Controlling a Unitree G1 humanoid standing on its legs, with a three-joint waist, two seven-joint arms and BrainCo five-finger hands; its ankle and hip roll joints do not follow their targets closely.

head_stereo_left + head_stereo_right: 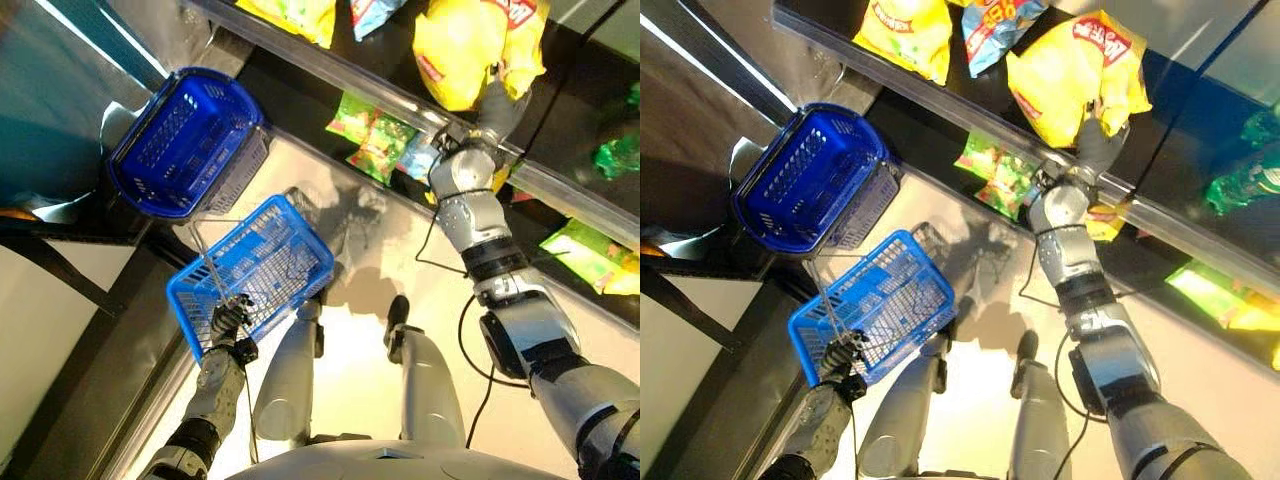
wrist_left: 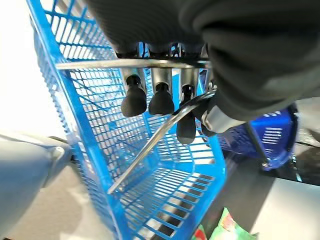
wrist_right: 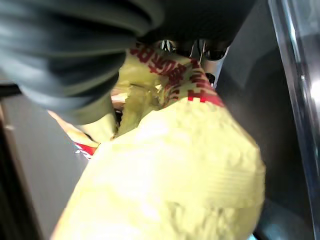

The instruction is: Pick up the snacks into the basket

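Dark shelves [image 1: 1200, 130] with a shiny metal front rail run across the far side of the scene, and all places below are given from this shelf unit. On its upper level lie several snack bags: a big yellow snack bag [image 1: 1070, 80], a second yellow bag [image 1: 902, 32] further along toward the robot's left, and a blue bag [image 1: 990, 25] between these two. On the lower level, under the rail, lie green bags [image 1: 372, 135].

Up at the upper level, the right hand [image 1: 1102, 128] is at the big yellow snack bag. In the right wrist view its fingers [image 3: 200, 50] are curled on the top edge of the bag [image 3: 170, 165], so the hand has hold of it. The bag is at the shelf, well apart from the basket.

Away from the shelves, on the robot's near left, the left hand [image 1: 232, 322] carries a light blue basket [image 1: 255, 265] by its metal handle [image 2: 130, 64], with the fingers [image 2: 161, 100] hooked round the wire. Beyond this basket, off the left end of the shelves, sits a dark blue basket [image 1: 185, 140].
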